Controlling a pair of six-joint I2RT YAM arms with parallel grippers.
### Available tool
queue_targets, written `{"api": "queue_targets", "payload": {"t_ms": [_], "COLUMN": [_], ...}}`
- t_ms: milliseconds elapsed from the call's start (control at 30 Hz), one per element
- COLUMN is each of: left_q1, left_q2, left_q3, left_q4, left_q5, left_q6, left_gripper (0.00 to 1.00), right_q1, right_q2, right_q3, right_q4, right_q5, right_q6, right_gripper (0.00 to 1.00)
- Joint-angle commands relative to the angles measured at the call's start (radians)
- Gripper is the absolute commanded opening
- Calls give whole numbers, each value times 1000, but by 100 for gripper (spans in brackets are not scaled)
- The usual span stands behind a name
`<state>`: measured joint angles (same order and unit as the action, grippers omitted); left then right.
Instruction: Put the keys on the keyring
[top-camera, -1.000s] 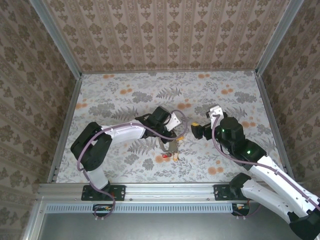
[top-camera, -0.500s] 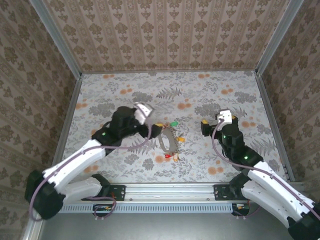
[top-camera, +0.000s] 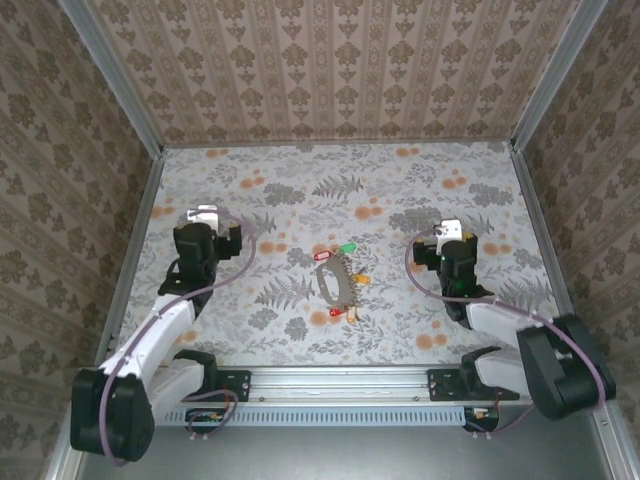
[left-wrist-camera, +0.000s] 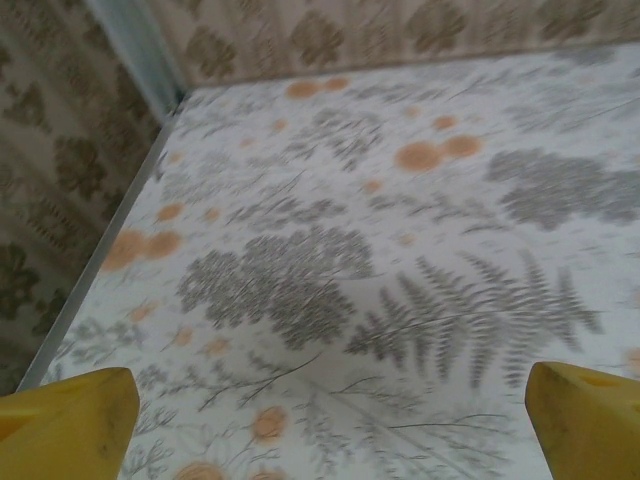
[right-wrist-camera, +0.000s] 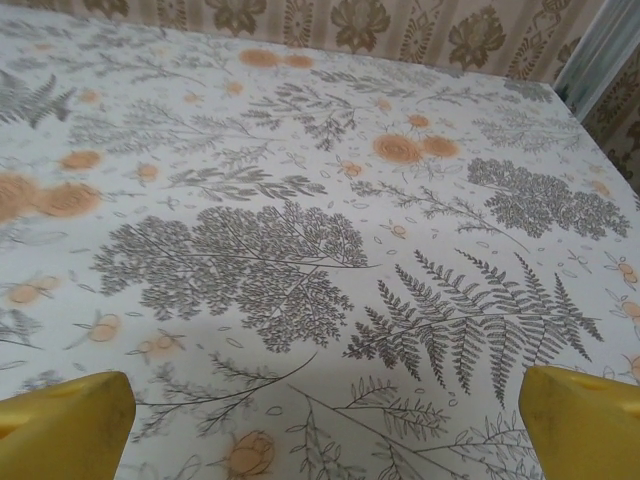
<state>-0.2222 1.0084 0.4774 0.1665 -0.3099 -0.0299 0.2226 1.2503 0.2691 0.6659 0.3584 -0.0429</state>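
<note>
Surroundings: brown damask-papered walls (top-camera: 330, 70) box in a white worktop (top-camera: 420, 185) printed with grey ferns and orange blossoms.
Ring: the thin grey oval metal keyring (top-camera: 335, 285) lies flat near the middle of the worktop, between the two arms.
Keys: the small metal keys with coloured plastic tags fan out round the keyring. A red tag (top-camera: 322, 255) and a green tag (top-camera: 348, 247) sit at its far end, and an orange-yellow tag (top-camera: 362, 280) on its right. Another red (top-camera: 333, 315) and an orange one (top-camera: 352, 316) sit at its near end. They are too small to tell whether each is threaded or merely touching.
Just changed: a second ago the left arm reached over the keyring with its jaws nearly shut. Both arms have since drawn back to their own sides, and the far end of the ring is uncovered.
Left pincer: the left pincer (left-wrist-camera: 325, 425) has its yellow fingertips spread fully, with only bare worktop between them. It is well to the left of the keyring.
Right pincer: the right pincer (right-wrist-camera: 325, 425) is equally wide and empty, well to the right.
Meaning: letting go and retreating suggests the threading is finished or paused. Probably the task is at or near its end.
</note>
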Motion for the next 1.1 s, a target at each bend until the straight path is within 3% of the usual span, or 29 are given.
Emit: {"api": "queue_targets", "payload": {"t_ms": [0,133,200,300,500,533,633,1067], "left_q1": [40,73,81,96,168,184,214,212], "left_q2": [86,242,311,367,541,519,519,525], "left_q3": [-44,-79,-87,-74,-101,-73,-66,-66], "left_q4": [203,415,493,546,770,669,657,668], "left_q5": [-49,7,54,113,239,266,309,305], "left_q6": [31,49,74,130,122,96,76,78], "left_gripper": [100,100,100,100,100,100,100,100], "right_q1": [-31,-83,-112,-139,-159,-167,-170,-170], "right_q2": [85,240,214,298,286,286,280,283], "right_q3": [27,63,93,67,120,121,119,121], "right_q4": [241,335,224,364,233,231,228,225], "right_q5": [-39,-46,-95,-128,-114,-117,-119,-121], "right_q6": [-35,5,35,49,88,97,98,98], "right_gripper": [100,100,100,100,100,100,100,100]}}
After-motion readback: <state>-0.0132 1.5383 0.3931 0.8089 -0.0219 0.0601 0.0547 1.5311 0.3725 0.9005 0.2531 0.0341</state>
